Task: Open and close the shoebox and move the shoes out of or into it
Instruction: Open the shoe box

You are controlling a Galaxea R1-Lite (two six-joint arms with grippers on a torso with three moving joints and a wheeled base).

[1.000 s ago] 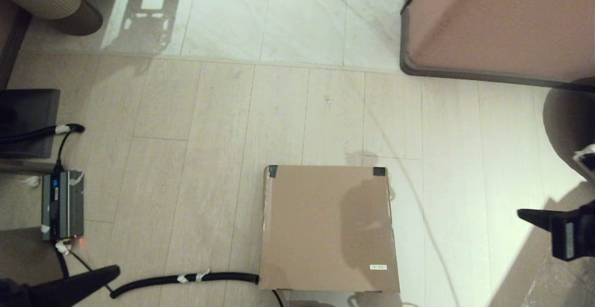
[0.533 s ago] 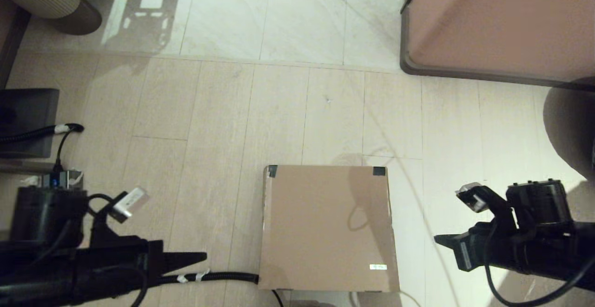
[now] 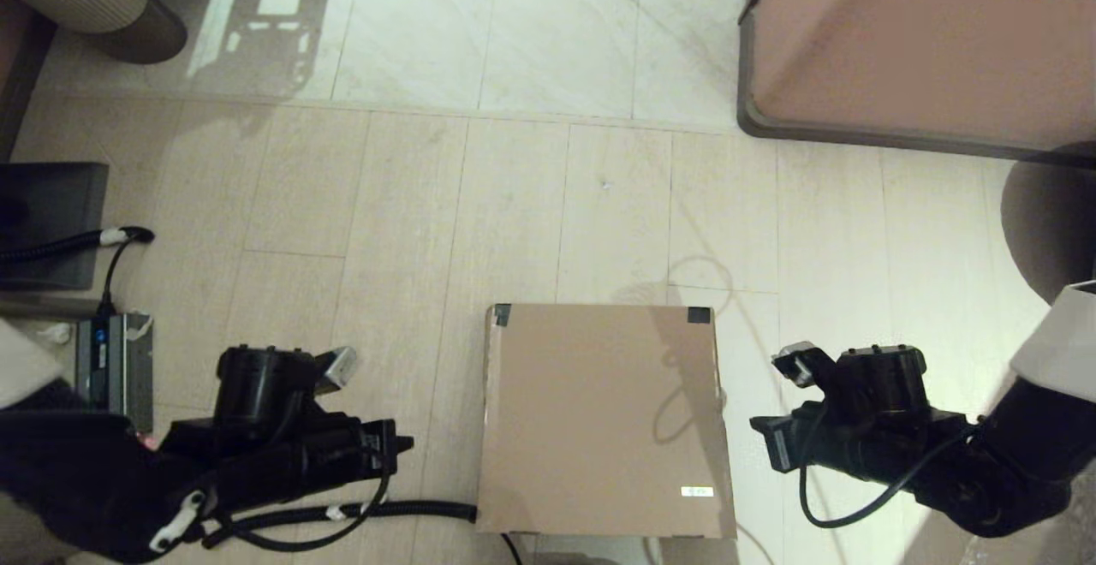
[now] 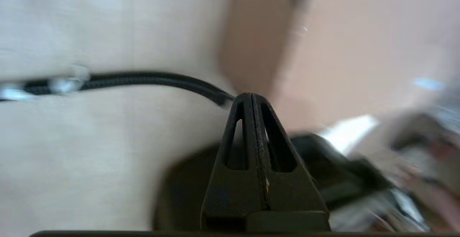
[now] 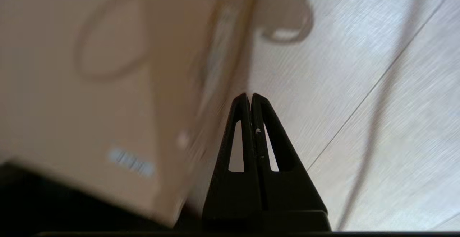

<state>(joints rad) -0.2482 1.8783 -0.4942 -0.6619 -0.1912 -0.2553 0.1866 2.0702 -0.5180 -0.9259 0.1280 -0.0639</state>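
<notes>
The brown cardboard shoebox (image 3: 599, 419) lies on the floor near the front, lid shut flat. It has two black-taped far corners and a small white sticker (image 3: 696, 491). The shoes are hidden. My left gripper (image 3: 402, 443) hovers a short way off the box's left side, shut and empty, pointing at it. My right gripper (image 3: 757, 426) is close to the box's right side, also shut with nothing in it. In the left wrist view the left gripper (image 4: 251, 95) aims at the shoebox (image 4: 323, 50). In the right wrist view the right gripper (image 5: 250, 95) sits beside the shoebox (image 5: 90, 86).
A black ribbed cable (image 3: 385, 511) runs along the floor to the box's near-left corner. A grey power unit (image 3: 116, 372) and a dark box (image 3: 51, 223) stand at the left. A large pinkish-brown block with a grey rim (image 3: 925, 43) fills the far right.
Both arms have swung in from the picture's edges toward the box, the left from the left, the right from the right. The box has not moved.
</notes>
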